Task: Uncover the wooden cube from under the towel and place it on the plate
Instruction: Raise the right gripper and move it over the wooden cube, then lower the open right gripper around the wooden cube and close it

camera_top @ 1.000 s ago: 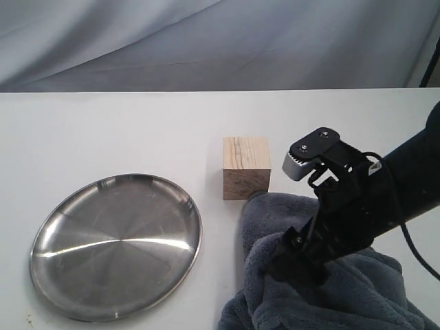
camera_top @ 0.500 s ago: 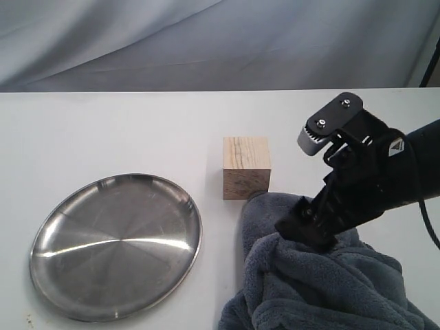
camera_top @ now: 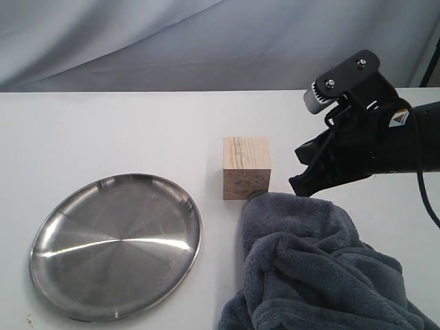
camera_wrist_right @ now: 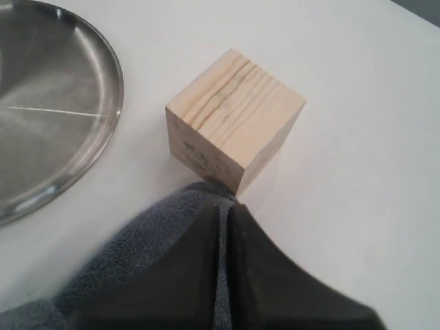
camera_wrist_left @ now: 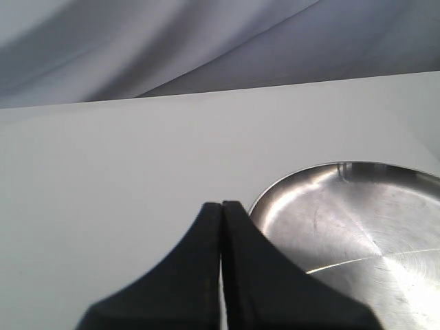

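The wooden cube (camera_top: 246, 167) stands uncovered on the white table, to the right of the steel plate (camera_top: 117, 247). The blue-grey towel (camera_top: 309, 268) lies heaped at the front right, and its far edge touches the cube's near base. My right gripper (camera_top: 300, 187) hovers well above that towel edge, right of the cube, shut and holding nothing. In the right wrist view the gripper (camera_wrist_right: 221, 206) points at the cube (camera_wrist_right: 234, 117) with the towel (camera_wrist_right: 137, 240) beneath it and the plate (camera_wrist_right: 48, 103) beyond. My left gripper (camera_wrist_left: 221, 204) is shut and empty beside the plate (camera_wrist_left: 357, 220).
The white table (camera_top: 103, 130) runs back to a grey cloth backdrop (camera_top: 206, 41). The right arm's black body and cable (camera_top: 405, 144) reach in from the right edge. The left arm is out of the exterior view.
My right gripper has lifted off the towel heap and moved up and back to the right, closing its jaws. The towel stays where it lay; cube and plate have not moved.
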Controlling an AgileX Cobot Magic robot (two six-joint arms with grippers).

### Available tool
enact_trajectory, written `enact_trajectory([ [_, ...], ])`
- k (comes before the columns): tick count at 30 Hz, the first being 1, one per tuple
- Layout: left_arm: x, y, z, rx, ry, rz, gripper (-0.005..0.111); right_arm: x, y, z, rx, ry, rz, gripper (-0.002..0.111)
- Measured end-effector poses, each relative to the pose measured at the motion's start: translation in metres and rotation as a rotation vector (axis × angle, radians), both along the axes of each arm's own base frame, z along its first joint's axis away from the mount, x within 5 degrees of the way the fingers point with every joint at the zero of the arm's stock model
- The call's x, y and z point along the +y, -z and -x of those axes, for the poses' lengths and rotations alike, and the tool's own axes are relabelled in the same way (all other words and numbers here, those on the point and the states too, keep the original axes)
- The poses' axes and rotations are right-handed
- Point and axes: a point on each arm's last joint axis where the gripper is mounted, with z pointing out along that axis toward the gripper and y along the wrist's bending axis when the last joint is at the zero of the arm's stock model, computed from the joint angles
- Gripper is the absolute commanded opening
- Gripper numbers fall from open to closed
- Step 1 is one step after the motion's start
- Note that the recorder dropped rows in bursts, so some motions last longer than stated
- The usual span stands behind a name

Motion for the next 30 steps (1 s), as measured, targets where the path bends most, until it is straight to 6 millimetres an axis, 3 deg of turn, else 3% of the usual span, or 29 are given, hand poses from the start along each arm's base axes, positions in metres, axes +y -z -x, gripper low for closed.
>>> enact_trajectory([
  [4, 0.0, 0.0, 0.0, 0.0, 0.0, 0.0, 0.001, 0.005, -0.001, 0.001, -0.022, -0.01, -0.007, 0.0],
  [10, 0.0, 0.0, 0.0, 0.0, 0.0, 0.0, 0.001, 0.042, -0.012, 0.013, -0.169, -0.095, -0.062, 0.0],
  [14, 0.0, 0.0, 0.0, 0.0, 0.0, 0.0, 0.001, 0.044, -0.024, 0.007, -0.274, -0.002, -0.158, 0.0],
  [21, 0.0, 0.0, 0.0, 0.0, 0.0, 0.0, 0.001, 0.045, -0.022, 0.006, -0.272, 0.009, -0.164, 0.004],
  [25, 0.0, 0.0, 0.0, 0.0, 0.0, 0.0, 0.001, 0.05, -0.003, -0.001, -0.212, 0.012, -0.131, 0.024],
  [27, 0.0, 0.0, 0.0, 0.0, 0.0, 0.0, 0.001, 0.053, 0.012, -0.006, -0.169, 0.011, -0.102, 0.048],
  [30, 0.0, 0.0, 0.0, 0.0, 0.0, 0.0, 0.001, 0.057, 0.035, -0.011, -0.111, 0.01, -0.06, 0.094],
])
